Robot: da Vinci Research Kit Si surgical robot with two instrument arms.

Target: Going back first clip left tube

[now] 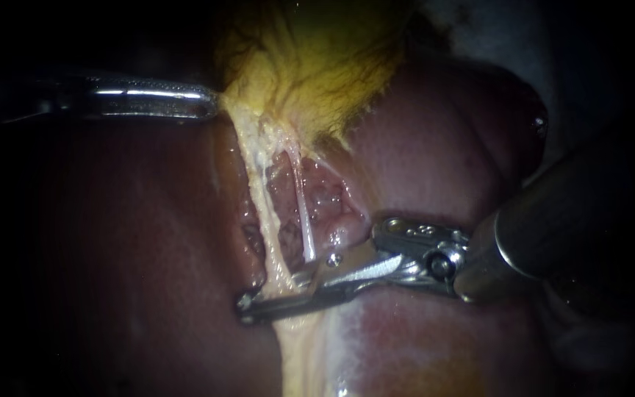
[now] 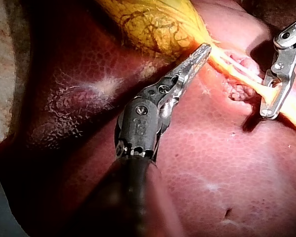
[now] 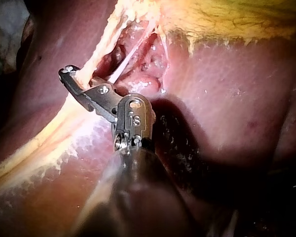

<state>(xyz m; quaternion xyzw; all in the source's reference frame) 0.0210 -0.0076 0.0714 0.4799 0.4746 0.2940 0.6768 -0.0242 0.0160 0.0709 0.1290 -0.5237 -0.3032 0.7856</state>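
Where shaft enters from right, right tool (image 1: 277,292) sits nearest: jaws closed on left tube. Left tube (image 1: 257,192) (pale yellowish band, stretched taut) passes between them, over liver (image 1: 126,242). Thin white tube (image 1: 301,206) just beside it. Farther: left tool (image 1: 211,103), shaft entering from left, jaws closed on gallbladder (image 1: 317,66) edge.

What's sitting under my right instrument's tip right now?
The left tube is held in the right instrument's jaws, with liver under both. The metal hides the stretch of tube directly below, so a clip there cannot be confirmed.
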